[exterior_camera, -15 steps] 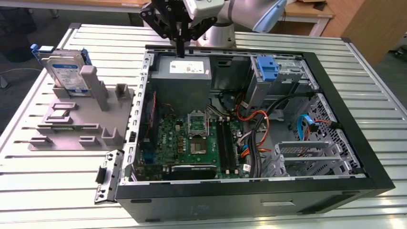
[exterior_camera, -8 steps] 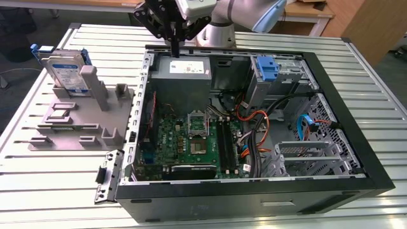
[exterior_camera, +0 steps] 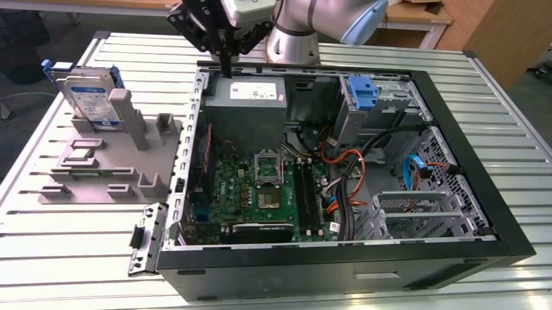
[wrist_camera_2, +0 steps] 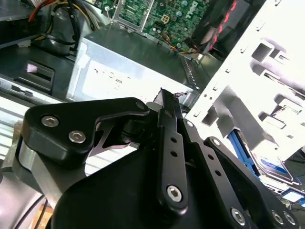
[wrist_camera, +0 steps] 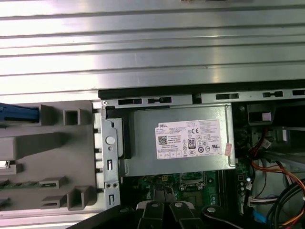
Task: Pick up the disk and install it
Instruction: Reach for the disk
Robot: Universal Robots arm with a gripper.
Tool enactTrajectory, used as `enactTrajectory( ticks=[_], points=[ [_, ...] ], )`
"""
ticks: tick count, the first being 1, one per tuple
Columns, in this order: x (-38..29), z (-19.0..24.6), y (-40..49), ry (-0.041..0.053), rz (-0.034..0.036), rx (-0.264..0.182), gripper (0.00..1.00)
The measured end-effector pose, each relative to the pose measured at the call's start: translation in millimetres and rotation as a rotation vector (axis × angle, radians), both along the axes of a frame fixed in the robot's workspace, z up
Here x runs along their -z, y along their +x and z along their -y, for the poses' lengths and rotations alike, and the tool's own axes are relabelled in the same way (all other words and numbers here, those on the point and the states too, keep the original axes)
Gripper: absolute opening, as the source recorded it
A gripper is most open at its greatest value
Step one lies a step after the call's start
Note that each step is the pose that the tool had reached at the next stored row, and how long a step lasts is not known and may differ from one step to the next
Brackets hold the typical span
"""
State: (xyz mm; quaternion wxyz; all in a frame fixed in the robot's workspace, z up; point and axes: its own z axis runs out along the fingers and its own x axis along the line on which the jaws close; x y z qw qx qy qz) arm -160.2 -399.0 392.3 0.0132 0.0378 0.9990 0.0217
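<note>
The disk [exterior_camera: 89,98] stands on edge in a grey holder [exterior_camera: 103,161] (exterior view's left side). Silver body, white-and-blue label, blue bracket around it.

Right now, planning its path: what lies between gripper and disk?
Exterior view: case wall, bare table, grey fixture post beside the disk.

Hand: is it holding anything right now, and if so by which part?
Nothing is held. The hand hangs empty above the power supply, while the disk stands on edge in the grey fixture, apart from the hand.
</note>
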Motion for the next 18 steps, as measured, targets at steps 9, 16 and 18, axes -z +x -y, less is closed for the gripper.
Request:
enactTrajectory(
  ticks=[9,16,18],
  points=[
    [1.0,0.0,-15.6,0.0,-0.0001,0.0,0.1],
    [1.8,0.0,-29.9,0.0,0.0,0.0,0.1],
    [2.0,0.0,-34.6,0.0,0.0,0.0,0.1]
  ],
)
